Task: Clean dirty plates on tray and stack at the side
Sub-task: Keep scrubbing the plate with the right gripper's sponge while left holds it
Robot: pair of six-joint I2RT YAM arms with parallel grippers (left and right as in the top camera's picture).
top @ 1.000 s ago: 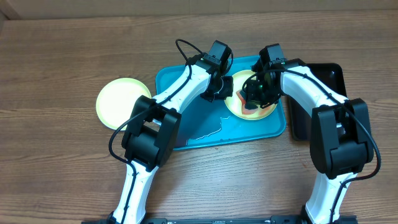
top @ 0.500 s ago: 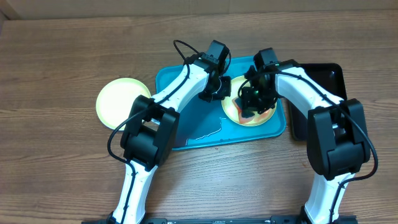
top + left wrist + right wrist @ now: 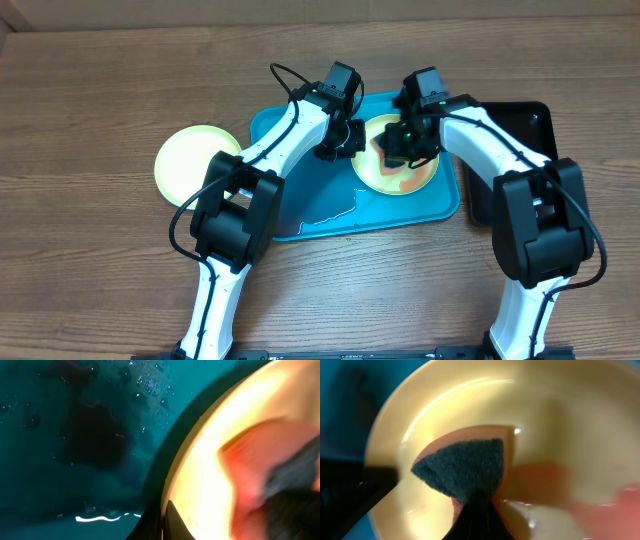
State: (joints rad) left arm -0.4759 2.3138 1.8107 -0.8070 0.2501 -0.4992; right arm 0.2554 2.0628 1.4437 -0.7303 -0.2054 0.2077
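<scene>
Overhead: a turquoise tray [image 3: 310,195] mid-tabletop, nearer the far edge, with a smeared plate [image 3: 400,182] lying inside its right end. At that plate's left rim, the left gripper [image 3: 347,150]; over its far half, the right gripper [image 3: 405,148], pointing down onto it. Just left of the tray, on the bare tabletop, a second plate [image 3: 195,165], pale yellow-green and clean-looking. Toward the right edge, beside the turquoise one, a black tray [image 3: 525,120].

Left wrist: wet teal tray floor dotted with droplets, then the smeared plate's curved rim and a blurred orange patch. Fingers clenched on that rim at the bottom of the view.

Right wrist: fingers clamped on a sponge [image 3: 462,472], dark scouring face turned up toward the camera, orange body behind. To its right, a red-orange smear [image 3: 545,485] and glistening water.
</scene>
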